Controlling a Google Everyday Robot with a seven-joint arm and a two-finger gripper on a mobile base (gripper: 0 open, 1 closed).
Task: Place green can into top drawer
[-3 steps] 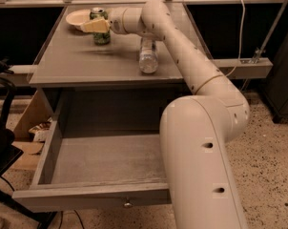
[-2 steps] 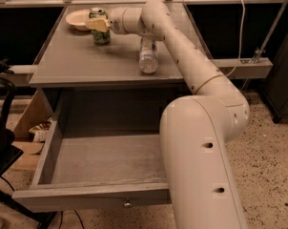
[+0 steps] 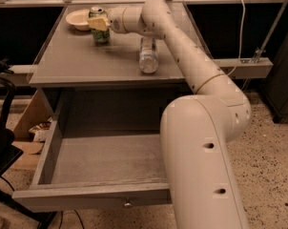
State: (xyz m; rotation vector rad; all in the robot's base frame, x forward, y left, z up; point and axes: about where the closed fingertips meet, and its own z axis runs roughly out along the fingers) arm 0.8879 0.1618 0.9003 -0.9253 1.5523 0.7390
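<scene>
The green can [image 3: 99,31] stands upright near the back left of the grey table top [image 3: 82,61], its silver top showing. My gripper [image 3: 98,24] reaches in from the right and its pale fingers [image 3: 99,23] are around the can's upper half, shut on it. The can looks to be on or just above the table. The top drawer [image 3: 94,194] is pulled wide open below the table, its inside bare, with a small round knob [image 3: 128,204] on its front panel.
A pale shallow bowl [image 3: 77,19] sits just left of the can. A clear plastic bottle [image 3: 148,56] lies on its side at the table's right middle, under my arm [image 3: 182,56]. A cardboard box [image 3: 32,123] and a black stand are on the floor at left.
</scene>
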